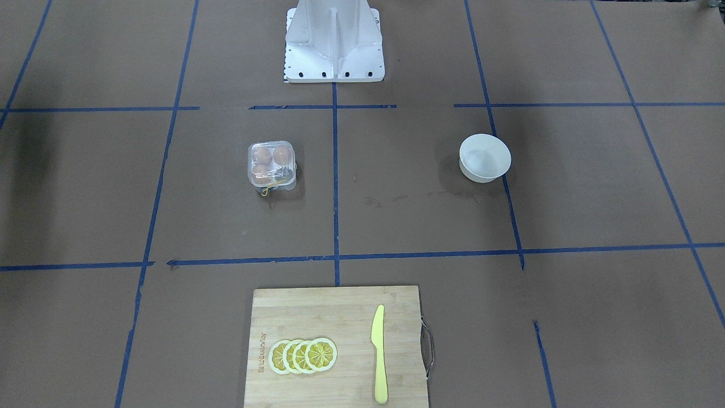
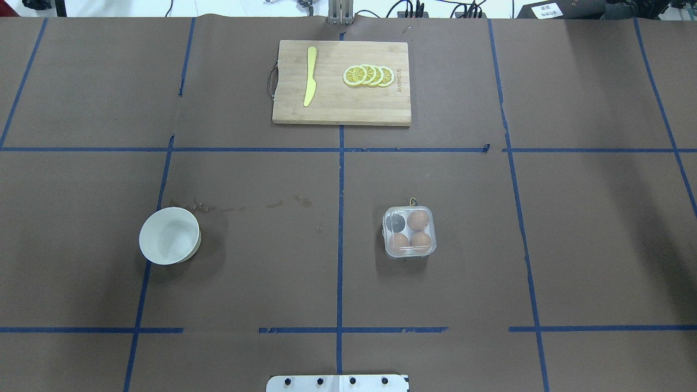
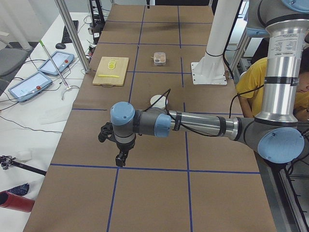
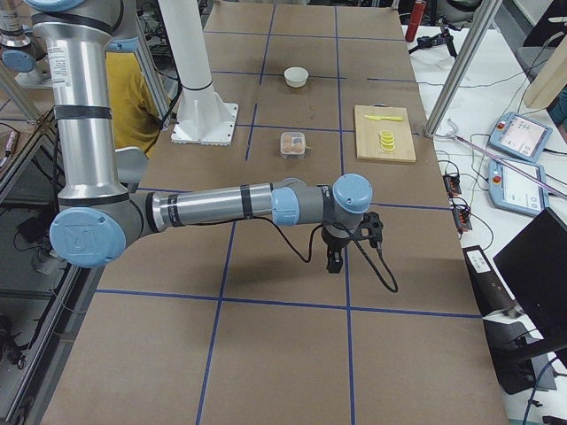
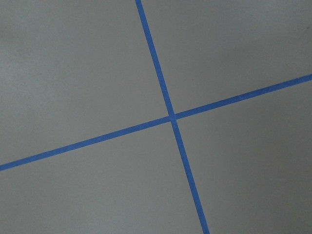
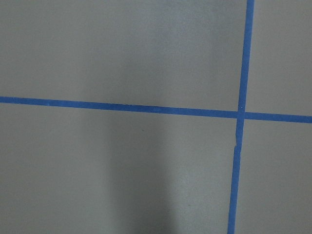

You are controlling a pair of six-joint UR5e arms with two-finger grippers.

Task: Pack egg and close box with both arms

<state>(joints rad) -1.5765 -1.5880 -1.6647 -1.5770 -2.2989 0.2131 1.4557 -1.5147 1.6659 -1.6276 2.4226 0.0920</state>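
We find the box (image 2: 409, 231) on the table (image 2: 272, 272) on the robot's right of the centre tape line, well apart from the white bowl (image 2: 170, 236) on the left. The box holds three eggs (image 2: 418, 220), each in its own cup, and the fourth cup (image 2: 399, 222) shows dark and unfilled. Its outline is one compact square with no lid spread out beside it, so we judge the clear lid to be folded down over the eggs. The yellow tie (image 2: 413, 202) pokes out at the edge away from the robot. The bowl appears to hold nothing, which fits our reading that the packing and closing are done rather than about to begin. The cutting board (image 2: 348, 111) with its lemon slices (image 2: 369, 75) and yellow knife (image 2: 310, 76) lies at the far edge, outside the working area. The left arm (image 3: 193, 123) and right arm (image 4: 221, 205) reach out high toward opposite ends of the table, far from the box. Both wrist cameras see only brown paper and blue tape, which looks to us like a parked pose that leaves the middle open to the fixed cameras. The jaws of both arms appear only in the side views, so we cannot tell whether either pair is released or clenched, though nothing visible hangs from them.
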